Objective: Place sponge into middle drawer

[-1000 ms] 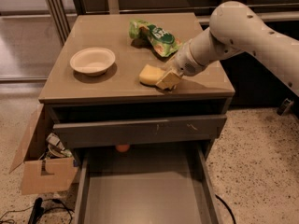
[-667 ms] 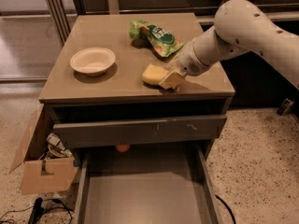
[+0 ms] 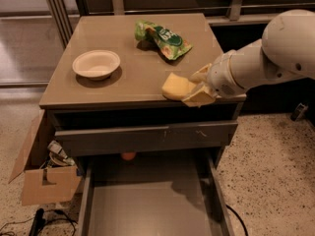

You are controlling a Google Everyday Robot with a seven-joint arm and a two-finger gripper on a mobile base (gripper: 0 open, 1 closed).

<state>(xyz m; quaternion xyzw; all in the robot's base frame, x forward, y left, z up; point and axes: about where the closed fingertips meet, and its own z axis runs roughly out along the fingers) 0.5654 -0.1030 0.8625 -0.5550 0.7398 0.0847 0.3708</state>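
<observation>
The pale yellow sponge (image 3: 176, 86) is at the front right edge of the cabinet top (image 3: 123, 82), held slightly above it. My gripper (image 3: 198, 88) comes in from the right and is shut on the sponge's right end, one finger above it and one below. The middle drawer (image 3: 147, 200) is pulled open below, its flat grey floor bare. The sponge is above and behind the drawer's right half.
A white bowl (image 3: 96, 64) sits on the left of the top. A green snack bag (image 3: 162, 37) lies at the back. A shut drawer with a scratched front (image 3: 147, 134) is above the open one. A cardboard box (image 3: 44, 178) stands on the floor to the left. A small orange thing (image 3: 128, 156) lies at the drawer's back.
My gripper has carried the sponge a little to the right and toward the front edge of the top. The bowl, the bag and the drawer have not moved.
</observation>
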